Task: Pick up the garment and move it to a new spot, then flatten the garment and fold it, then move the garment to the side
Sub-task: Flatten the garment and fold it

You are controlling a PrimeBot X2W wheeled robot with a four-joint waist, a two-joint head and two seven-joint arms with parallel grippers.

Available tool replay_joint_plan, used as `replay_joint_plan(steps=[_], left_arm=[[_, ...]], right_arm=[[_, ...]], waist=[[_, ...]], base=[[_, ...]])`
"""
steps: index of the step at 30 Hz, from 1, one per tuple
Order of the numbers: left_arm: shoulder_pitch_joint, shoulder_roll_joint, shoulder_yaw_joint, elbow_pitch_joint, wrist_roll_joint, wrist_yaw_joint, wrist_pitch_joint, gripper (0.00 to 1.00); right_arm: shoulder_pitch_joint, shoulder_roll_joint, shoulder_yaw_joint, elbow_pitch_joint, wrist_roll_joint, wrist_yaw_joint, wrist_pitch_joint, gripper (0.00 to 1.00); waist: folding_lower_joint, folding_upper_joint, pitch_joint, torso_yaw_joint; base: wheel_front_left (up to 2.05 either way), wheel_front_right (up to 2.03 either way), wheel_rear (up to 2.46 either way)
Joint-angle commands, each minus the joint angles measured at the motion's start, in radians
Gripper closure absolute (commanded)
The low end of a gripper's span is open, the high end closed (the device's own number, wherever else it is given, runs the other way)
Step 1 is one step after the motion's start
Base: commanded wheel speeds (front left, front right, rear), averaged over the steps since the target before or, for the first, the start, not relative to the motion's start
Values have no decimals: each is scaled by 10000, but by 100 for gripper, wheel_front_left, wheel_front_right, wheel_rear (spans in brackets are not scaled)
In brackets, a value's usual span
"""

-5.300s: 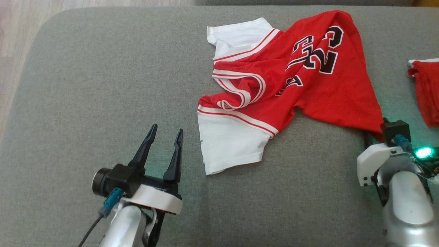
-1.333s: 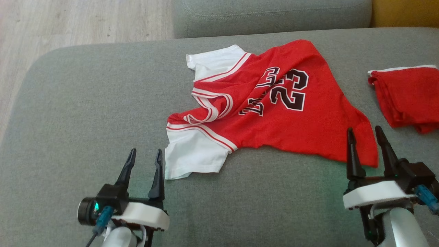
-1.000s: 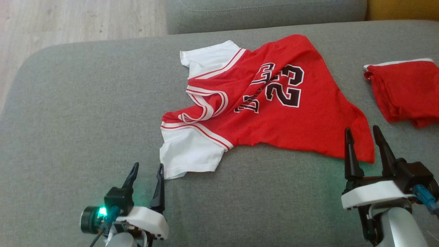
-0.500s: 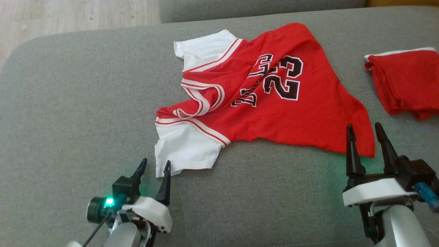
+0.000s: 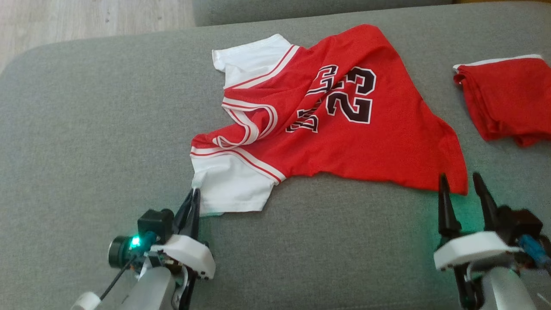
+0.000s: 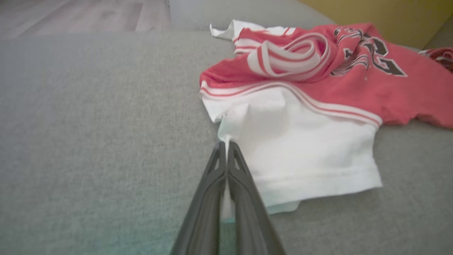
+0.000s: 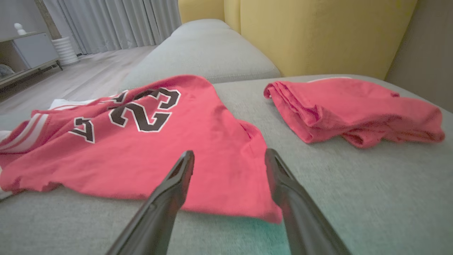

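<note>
pinching the edge of the white sleeve [image 6: 300, 156] of the garment [image 5: 344, 142], my left gripper [image 5: 194, 193] has its two fingers pressed together on a thin strip of cloth. the fingers cover that strip, so i cannot tell how much of it lies between them. the garment, a red jersey with white sleeves and a black 23, lies crumpled across the middle of the grey sofa seat [image 5: 86, 129], with its hem corner [image 5: 456, 183] toward the seat's front right. the lettering beside the number is caught in a fold and i cannot read it. the neckline trim [image 5: 254, 129] is bunched into a loop, and the far sleeve [image 5: 249, 60] points toward the seat's back edge. the left wrist view is soft, so the near sleeve's seam is hard to make out.

my right gripper [image 5: 459, 177] is spread and holds nothing. its tips stand just at the hem corner, and i cannot tell whether they touch the cloth.

a folded red garment [image 5: 508, 99] lies near the seat's right edge, apart from the jersey and cut off by the head view's border. past the back edge sit another grey cushion [image 5: 301, 8] and a yellow backrest [image 7: 318, 32]. wooden floor [image 5: 86, 17] shows beyond the seat's back left corner.
</note>
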Motion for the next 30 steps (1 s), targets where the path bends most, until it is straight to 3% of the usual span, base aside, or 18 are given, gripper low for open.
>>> replay_joint_plan(steps=[1, 15, 30], left_arm=[[-125, 117, 392, -536, -105, 49, -316, 100], [912, 60, 1412, -4158, 663, -42, -564, 100], [1307, -185, 1700, -4676, 1082, -463, -566, 100]], right_arm=[[33, -47, 56, 59, 91, -9, 59, 0], [-472, -47, -571, 1924, 326, -9, 191, 0], [-1253, -47, -680, 3757, -148, -9, 346, 0]], waist=[[-1, 0, -83, 30], [-1, 0, -309, 322], [-1, 0, -323, 605]], base=[[0, 0, 0], [0, 0, 0], [0, 0, 0]])
